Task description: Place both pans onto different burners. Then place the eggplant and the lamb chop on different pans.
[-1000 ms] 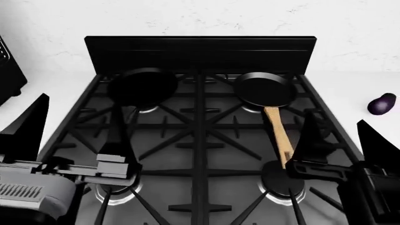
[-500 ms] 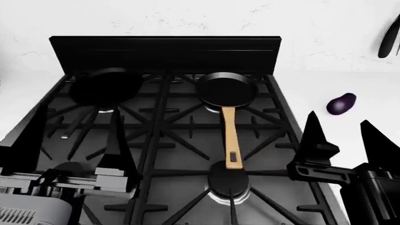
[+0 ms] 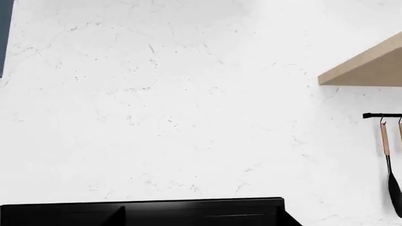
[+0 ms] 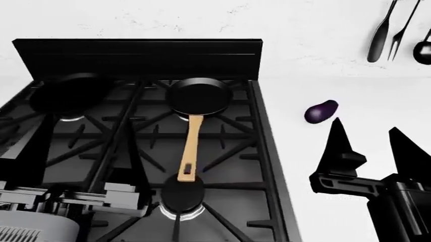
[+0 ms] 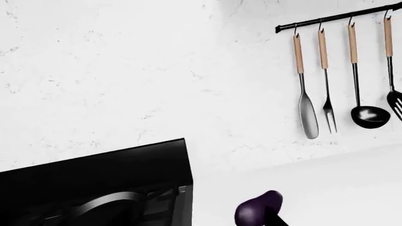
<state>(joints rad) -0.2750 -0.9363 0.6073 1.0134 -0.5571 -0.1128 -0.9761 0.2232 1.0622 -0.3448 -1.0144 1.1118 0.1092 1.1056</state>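
Evidently, both pans (image 4: 199,97) (image 4: 67,93) empty.

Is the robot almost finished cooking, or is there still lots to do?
About halfway. Done: the flat pan and the wooden-handled pan each sit on their own back burner of the stove. In hand: nothing; the right gripper is open near the eggplant, which lies on the counter. Left: put the eggplant in one pan and the lamb chop, not in view, in the other.
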